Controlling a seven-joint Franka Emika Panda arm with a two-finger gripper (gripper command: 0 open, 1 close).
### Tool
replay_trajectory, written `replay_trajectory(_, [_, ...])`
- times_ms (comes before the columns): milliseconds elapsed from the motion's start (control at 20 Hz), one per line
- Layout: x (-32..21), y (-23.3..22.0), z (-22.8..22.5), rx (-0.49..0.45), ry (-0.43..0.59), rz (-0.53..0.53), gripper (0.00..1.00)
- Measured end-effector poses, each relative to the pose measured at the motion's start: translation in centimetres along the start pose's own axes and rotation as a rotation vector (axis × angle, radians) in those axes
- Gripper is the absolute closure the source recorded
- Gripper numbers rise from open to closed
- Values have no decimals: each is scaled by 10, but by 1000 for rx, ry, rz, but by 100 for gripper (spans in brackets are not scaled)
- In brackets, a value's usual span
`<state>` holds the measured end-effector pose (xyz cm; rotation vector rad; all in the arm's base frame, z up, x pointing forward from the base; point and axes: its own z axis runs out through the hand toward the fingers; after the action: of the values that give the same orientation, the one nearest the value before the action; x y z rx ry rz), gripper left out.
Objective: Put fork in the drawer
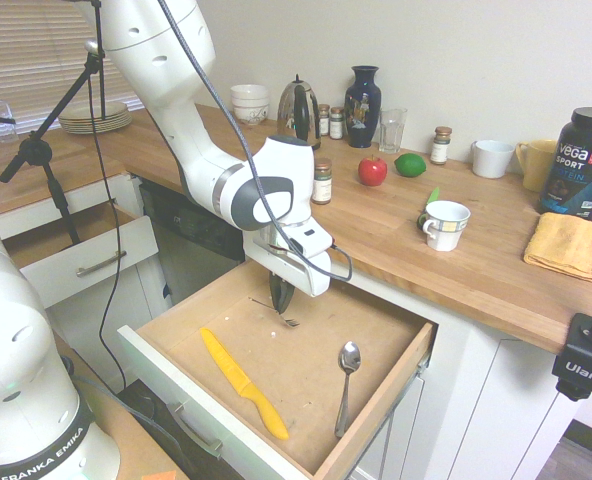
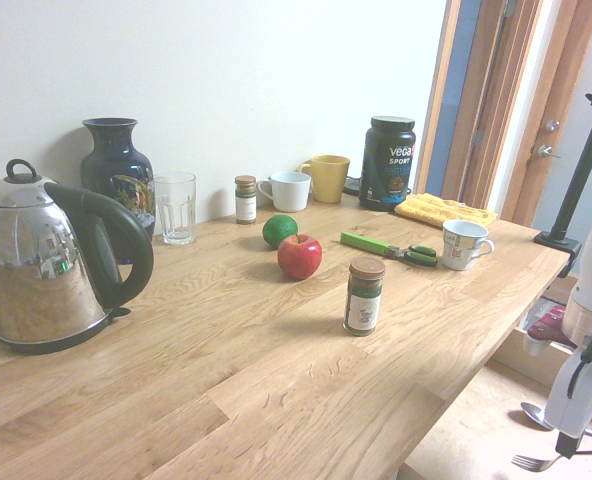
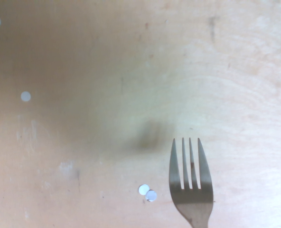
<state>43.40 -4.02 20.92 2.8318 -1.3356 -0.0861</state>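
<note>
In the open drawer (image 1: pixel 306 375), left to right: yellow knife (image 1: pixel 244 382) at near left; fork (image 1: pixel 292 322) toward the far side, gripper (image 1: pixel 281 308) right at it, fingers together, can't tell if they're pinching it; spoon (image 1: pixel 347 385) at right. On the counter (image 1: pixel 486 270), beyond: apple (image 1: pixel 372 171), green lime (image 1: pixel 410 165), patterned cup (image 1: pixel 445 226), folded yellow cloth (image 1: pixel 573 249) far right.

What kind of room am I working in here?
Most likely a home kitchen: there is a metal kettle on the wooden worktop, a stack of plates, and an open drawer with a spoon in it.
</note>
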Motion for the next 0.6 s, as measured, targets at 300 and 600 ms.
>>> replay_trajectory(300, [-1,0,14,-8,-4,-9,100])
replay_trajectory(600, [2,7,40,-20,-7,-6,100])
